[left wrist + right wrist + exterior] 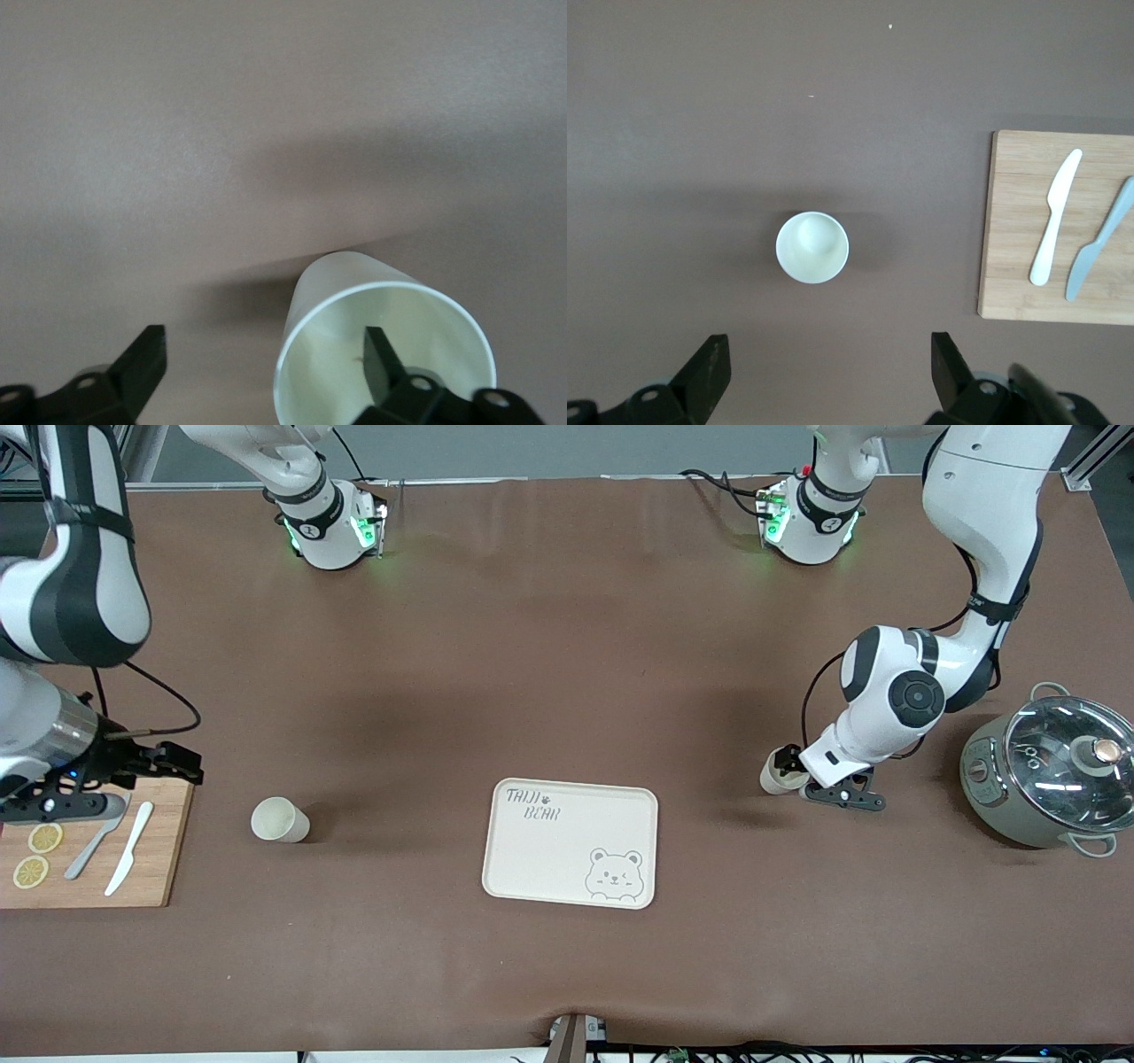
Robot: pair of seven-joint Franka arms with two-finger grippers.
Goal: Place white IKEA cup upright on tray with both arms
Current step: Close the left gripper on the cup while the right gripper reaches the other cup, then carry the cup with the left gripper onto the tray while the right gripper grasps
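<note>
Tray [540, 850] lies mid tabletop [567, 646], bare. Two white cups. One cup [780, 777] sits toward left arm's end w/ left gripper [802, 779] at it, fingers apart, one finger [383, 359] inside rim: close on wall, lift straight, keep upright. Other cup [280, 819] stands upright btwn tray & board [151, 868]. Right gripper [133, 766] over board, fingers apart, moving. Both cups plain, glossy, tapered, no handle.

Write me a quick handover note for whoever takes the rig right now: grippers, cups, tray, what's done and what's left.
Left gripper: open, one of its fingers inside the rim of the cup at the left arm's end, not yet closed on it.
Right gripper: open, over the cutting board edge, holding nothing.
Second cup: upright on the table between board and tray.
Tray: holds nothing.
Done: left arm's approach.
Left: grasp and set both cups upright on the tray.
</note>
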